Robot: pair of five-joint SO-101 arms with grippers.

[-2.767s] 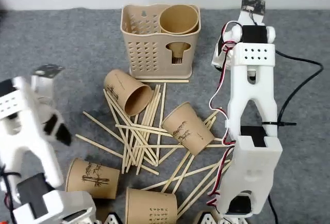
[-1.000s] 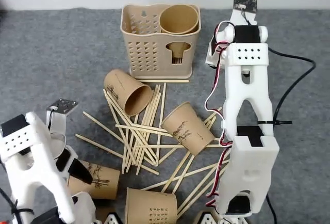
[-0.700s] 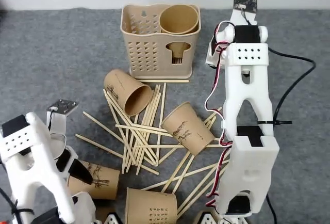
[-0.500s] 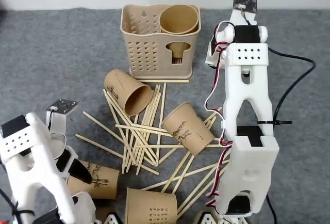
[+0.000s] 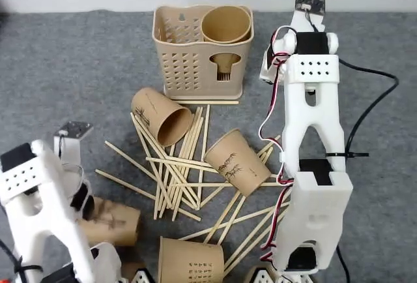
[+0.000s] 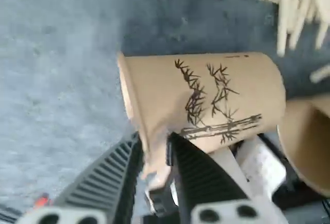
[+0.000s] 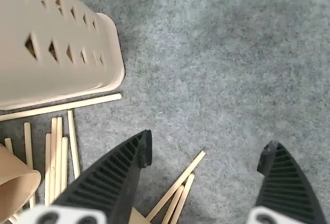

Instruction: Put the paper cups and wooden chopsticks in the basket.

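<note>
Grip first: your left jaws pinch the rim of the bamboo-print cup (image 5: 114,223), which is on its side at 7 o'clock on the surface (image 5: 78,61). Lift it straight up clear of the chopsticks (image 5: 172,165), then carry it to the basket (image 5: 195,68) at 12 o'clock, squeezing gently so the thin wall does not buckle. Your right jaws hang spread wide beside the basket at 1 o'clock; steer around them

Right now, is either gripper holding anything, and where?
Left gripper pinches the tan bamboo-printed paper cup by its rim at the mouth; right gripper is open, empty.
</note>
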